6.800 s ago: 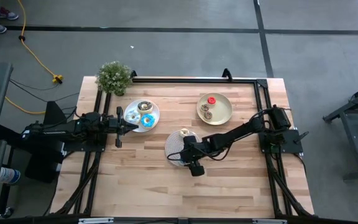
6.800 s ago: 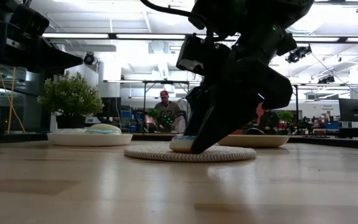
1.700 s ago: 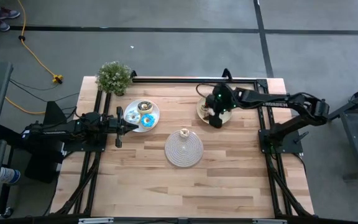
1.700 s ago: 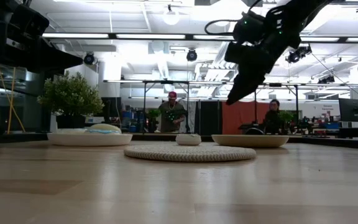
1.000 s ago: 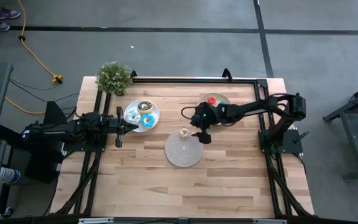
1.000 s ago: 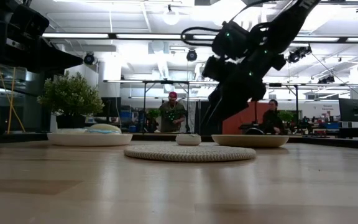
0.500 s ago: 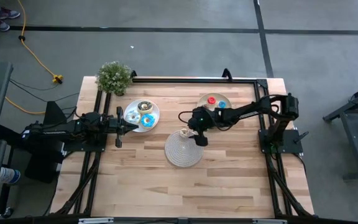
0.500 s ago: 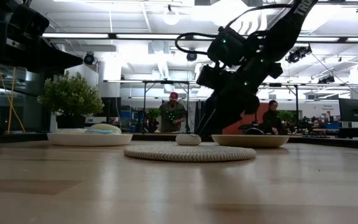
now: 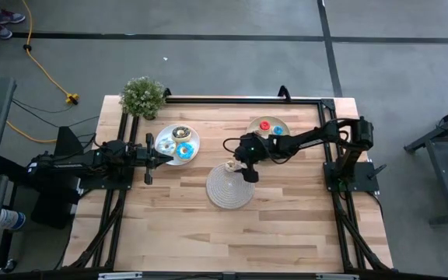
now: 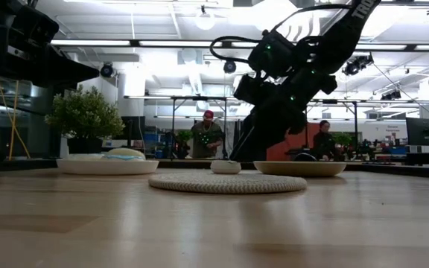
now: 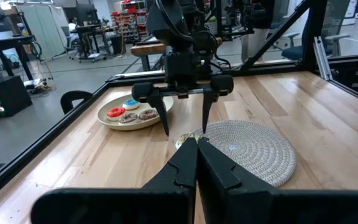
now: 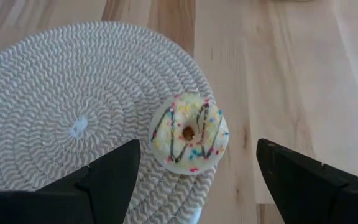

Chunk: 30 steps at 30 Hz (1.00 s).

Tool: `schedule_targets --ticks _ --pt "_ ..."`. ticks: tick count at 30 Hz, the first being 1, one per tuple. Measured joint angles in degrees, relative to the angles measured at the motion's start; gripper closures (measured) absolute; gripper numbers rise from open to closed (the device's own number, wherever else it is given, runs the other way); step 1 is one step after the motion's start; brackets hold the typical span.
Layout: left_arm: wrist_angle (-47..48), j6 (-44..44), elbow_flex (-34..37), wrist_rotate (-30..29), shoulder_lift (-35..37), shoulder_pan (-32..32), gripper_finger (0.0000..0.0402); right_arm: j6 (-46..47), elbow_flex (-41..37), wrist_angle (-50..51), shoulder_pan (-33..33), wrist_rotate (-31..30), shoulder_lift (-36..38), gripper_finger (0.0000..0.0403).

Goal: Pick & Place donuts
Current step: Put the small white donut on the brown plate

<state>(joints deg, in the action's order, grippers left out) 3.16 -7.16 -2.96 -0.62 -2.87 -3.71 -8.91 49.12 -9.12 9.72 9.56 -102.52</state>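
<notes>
A cream mini donut [image 12: 189, 132] with dark stripes and sprinkles lies flat on the far edge of the round pale mat [image 12: 73, 106]. My right gripper [image 12: 197, 148] hangs open just above it, slanting down, one finger on each side and neither touching; the left wrist view shows it too [image 11: 185, 124], over the donut [image 11: 184, 140]. The yellow-green plate [image 9: 269, 134] holds a red donut [image 9: 264, 125] and a blue one [image 9: 278, 130]. The white plate [image 9: 166, 134] carries larger donuts, among them a blue-iced one [image 9: 183, 150]. My left gripper [image 9: 162, 158] waits shut at the table's left side.
A potted plant [image 9: 142, 96] stands at the far left corner. A black frame rail [image 9: 239, 99] runs along the far edge. Bare wood [image 9: 232, 233] lies on the mat's near side. People stand in the room beyond the table [image 10: 207, 138].
My right gripper has moved from low over the mat's middle to the mat's far edge and is about as low over the cream donut, staying open. It has held still for the last half second.
</notes>
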Motion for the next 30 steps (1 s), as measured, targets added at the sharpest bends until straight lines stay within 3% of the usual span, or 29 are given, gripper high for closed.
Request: schedule_targets --ticks 30 --pt "0.0 0.0 0.0 0.0 0.0 0.0 0.0401 2.9 4.8 3.3 -0.7 -1.1 -5.0 0.0089"
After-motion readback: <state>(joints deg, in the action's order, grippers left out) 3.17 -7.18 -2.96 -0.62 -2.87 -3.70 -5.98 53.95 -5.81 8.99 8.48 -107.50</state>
